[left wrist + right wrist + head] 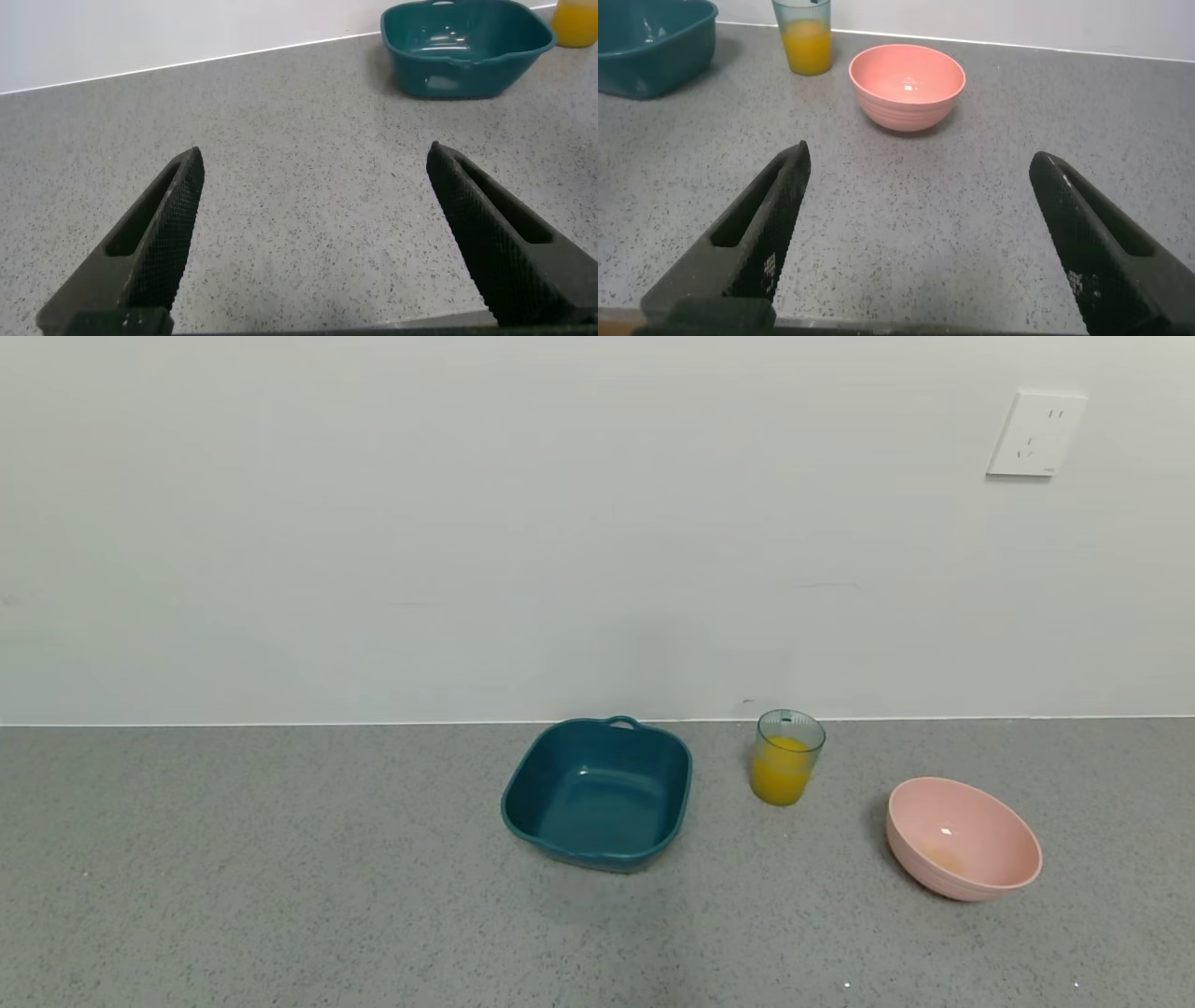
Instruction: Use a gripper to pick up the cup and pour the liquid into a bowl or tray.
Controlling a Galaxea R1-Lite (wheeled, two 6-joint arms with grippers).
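Note:
The ribbed blue-grey cup (787, 756) stands upright near the wall, about two-thirds full of orange-yellow liquid (780, 779). The dark teal tray (597, 793) sits just left of it, empty, loop handle toward the wall. No arm shows in the head view. My left gripper (313, 163) is open and empty over bare counter, with the tray (467, 47) far ahead. My right gripper (920, 159) is open and empty, with the cup (805, 35) and the tray (649, 47) far ahead.
A round pink bowl (962, 838) stands upright right of the cup; it also shows in the right wrist view (907, 84). The grey speckled counter (280, 877) meets a white wall behind. A white socket (1036, 433) is on the wall.

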